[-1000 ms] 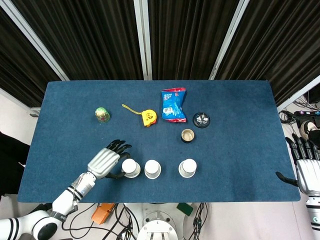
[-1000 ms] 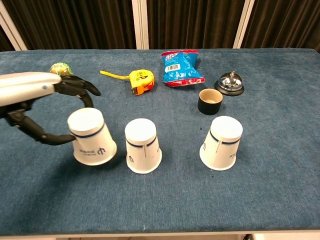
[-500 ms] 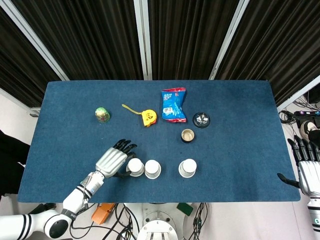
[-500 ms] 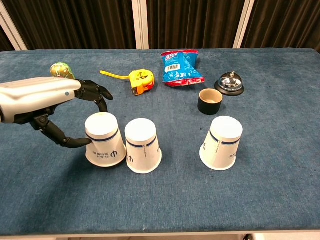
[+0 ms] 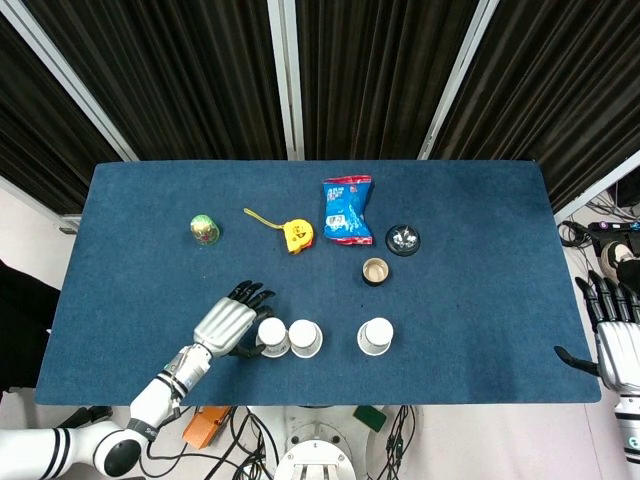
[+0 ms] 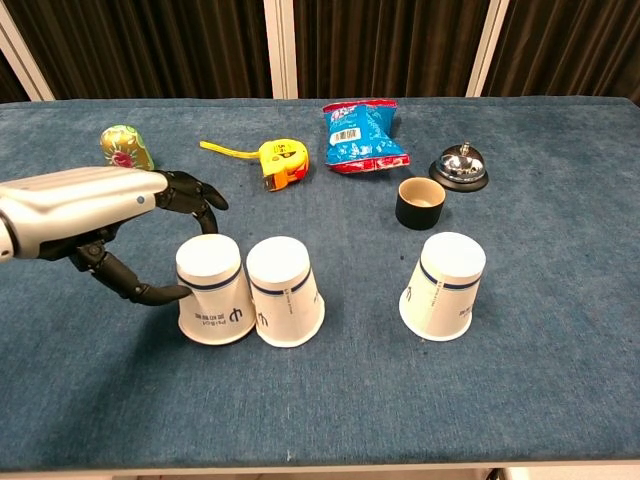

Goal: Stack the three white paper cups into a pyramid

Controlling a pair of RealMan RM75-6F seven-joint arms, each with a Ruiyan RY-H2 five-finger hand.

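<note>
the silver-backed left hand (image 6: 120, 215) grips the leftmost upturned white paper cup (image 6: 213, 290) on the blue cloth surface (image 6: 330, 400), its side touching the middle white paper cup (image 6: 283, 291). the third white paper cup (image 6: 444, 285) stands well apart to the right. the right hand (image 5: 612, 330) hangs past the surface edge, fingers spread, holding nothing.

Robot hand (image 6: 120, 225) around leftmost cup (image 6: 213, 290), against middle cup (image 6: 283, 292).
</note>
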